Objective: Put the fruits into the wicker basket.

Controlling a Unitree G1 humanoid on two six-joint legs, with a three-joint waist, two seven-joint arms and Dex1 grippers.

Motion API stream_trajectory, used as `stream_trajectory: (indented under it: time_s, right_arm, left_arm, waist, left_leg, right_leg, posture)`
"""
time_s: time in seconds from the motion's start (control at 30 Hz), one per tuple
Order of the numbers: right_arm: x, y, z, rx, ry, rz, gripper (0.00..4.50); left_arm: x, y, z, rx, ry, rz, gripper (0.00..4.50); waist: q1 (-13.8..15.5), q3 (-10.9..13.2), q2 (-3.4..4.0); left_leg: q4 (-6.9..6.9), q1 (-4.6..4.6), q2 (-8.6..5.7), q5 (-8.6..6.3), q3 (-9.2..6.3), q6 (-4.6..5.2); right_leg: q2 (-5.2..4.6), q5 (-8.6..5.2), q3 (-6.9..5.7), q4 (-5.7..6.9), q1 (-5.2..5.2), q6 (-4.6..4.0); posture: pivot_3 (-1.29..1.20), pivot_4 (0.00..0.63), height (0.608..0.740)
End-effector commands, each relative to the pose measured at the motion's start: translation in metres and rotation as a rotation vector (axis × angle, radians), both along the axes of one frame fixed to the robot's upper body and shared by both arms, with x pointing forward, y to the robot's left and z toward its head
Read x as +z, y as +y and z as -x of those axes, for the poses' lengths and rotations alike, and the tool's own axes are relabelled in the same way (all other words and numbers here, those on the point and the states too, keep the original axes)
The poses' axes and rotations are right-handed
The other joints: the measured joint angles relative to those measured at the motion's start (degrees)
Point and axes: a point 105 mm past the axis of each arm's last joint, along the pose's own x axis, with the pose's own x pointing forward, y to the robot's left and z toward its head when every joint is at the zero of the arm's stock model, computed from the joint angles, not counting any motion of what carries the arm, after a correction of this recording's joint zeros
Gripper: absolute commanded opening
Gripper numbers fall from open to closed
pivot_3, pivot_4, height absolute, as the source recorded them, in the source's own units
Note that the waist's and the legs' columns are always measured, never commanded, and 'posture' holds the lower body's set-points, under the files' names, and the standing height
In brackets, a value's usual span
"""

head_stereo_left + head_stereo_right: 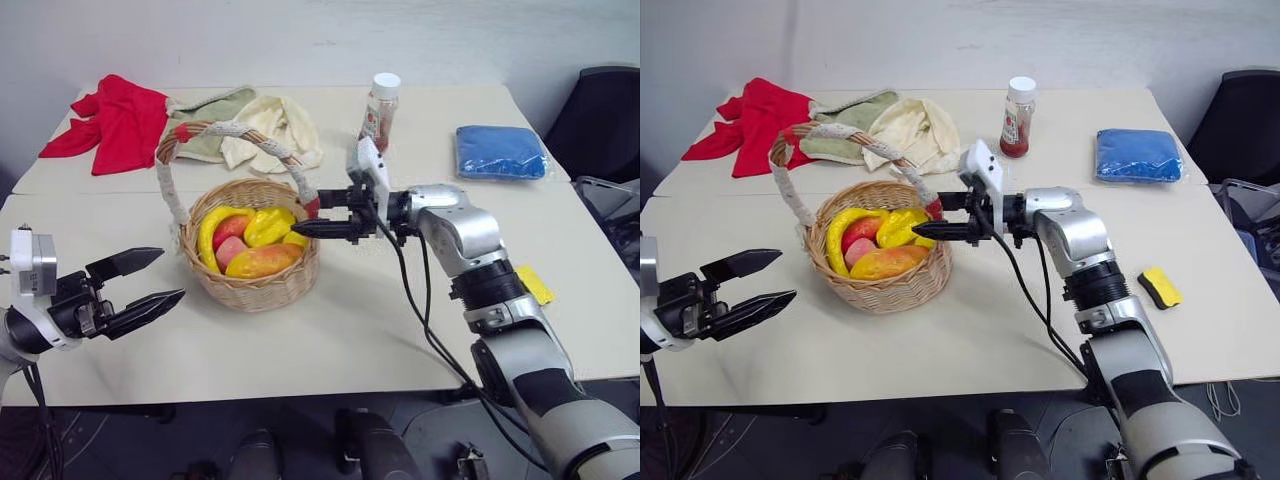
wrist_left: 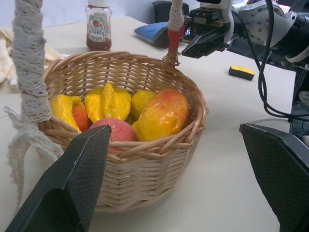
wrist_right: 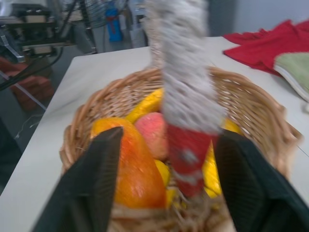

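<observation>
Fruits: the mango (image 1: 262, 261) and the peach (image 1: 231, 249) both lie inside the wicker basket (image 1: 255, 290), among other yellow pieces. Judging by that, the putting-in looks done.
Mango's long axis: lying roughly left to right along the basket's near wall, with the peach tucked just to its left.
Basket: standing upright at centre-left of the table (image 1: 330, 340), with its arched handle (image 1: 230, 135) running from the far left rim over to the right rim.
Right gripper (image 1: 320, 222): pointing left, level, right at the basket's right rim where the red end of the handle meets the wicker. From its wrist camera the handle's end stands between the two fingers (image 3: 87, 183); jaws partly apart, and whether they touch the handle I cannot tell. No fruit in them.
Left gripper (image 1: 150, 282): spread wide, holding nothing, waiting just left of the basket at the near side, aimed right towards it.
Key relation: the fruits lie left of the right gripper and below it; that arm is the nearer one.
Next call: my guess is closing the right gripper on the handle.
</observation>
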Motion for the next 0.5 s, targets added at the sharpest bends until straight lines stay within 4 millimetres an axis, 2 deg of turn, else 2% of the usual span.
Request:
stream_trajectory:
  time_s: [0.03,0.13,0.17,0.27,0.3,0.4,0.5]
  right_arm:
    - [0.012,-0.005,-0.001,-0.004,-0.058,-0.027,1.4]
    - [0.012,-0.023,0.004,-0.024,-0.104,-0.038,0.31]
    - [0.012,-0.033,0.009,-0.024,-0.149,-0.033,0.13]
    - [0.019,-0.054,0.026,-0.031,-0.244,-0.045,0.14]
    - [0.027,-0.062,0.028,-0.075,-0.248,-0.09,0.14]
    - [0.048,-0.106,0.032,-0.314,-0.281,-0.21,0.14]
    - [0.048,-0.149,0.03,-0.541,-0.281,-0.242,0.14]
  left_arm:
    - [0.01,-0.003,0.001,-0.007,-0.052,0.0,4.5]
    - [0.013,-0.009,-0.002,-0.032,-0.06,0.001,4.5]
    - [0.013,-0.011,-0.004,-0.045,-0.062,0.0,4.5]
    - [0.013,-0.016,-0.007,-0.073,-0.066,-0.001,4.5]
    - [0.013,-0.018,-0.007,-0.08,-0.068,0.0,4.5]
    - [0.014,-0.02,-0.015,-0.092,-0.07,0.014,4.5]
    - [0.011,-0.022,-0.02,-0.11,-0.055,0.026,4.5]
  waist:
    - [0.12,0.0,0.0]
    - [0.29,0.0,0.0]
    - [0.37,0.0,0.0]
    - [1.32,0.01,0.01]
    - [1.43,0.01,0.01]
    - [1.61,0.01,0.01]
    - [1.63,0.02,0.03]
  left_leg:
    - [0.0,0.0,-0.04,0.0,-0.02,0.0]
    - [0.0,0.0,-0.16,0.01,-0.07,0.01]
    - [0.0,0.0,-0.21,0.01,-0.1,0.03]
    - [0.0,0.01,-0.3,-0.01,-0.11,0.1]
    - [0.0,0.01,-0.33,-0.02,-0.09,0.13]
    - [0.03,0.02,-0.32,-0.01,-0.08,0.14]
    - [0.02,0.06,-0.34,0.04,-0.08,0.11]
  right_leg:
    - [-0.06,0.0,-0.03,-0.03,0.0,0.0]
    - [-0.19,0.0,-0.09,-0.08,0.01,0.0]
    - [-0.24,0.0,-0.1,-0.07,0.02,0.0]
    - [-0.31,0.0,-0.15,-0.09,0.06,0.02]
    - [-0.34,0.01,-0.14,-0.09,0.06,0.04]
    - [-0.33,0.03,-0.14,-0.08,0.06,0.07]
    - [-0.32,0.03,-0.14,-0.04,0.06,0.07]
  posture:
    - [0.0,0.15,0.74]
    - [0.0,0.15,0.74]
    - [0.0,0.15,0.74]
    - [0.0,0.15,0.74]
    - [0.0,0.15,0.74]
    - [0.0,0.15,0.74]
    - [0.0,0.15,0.74]
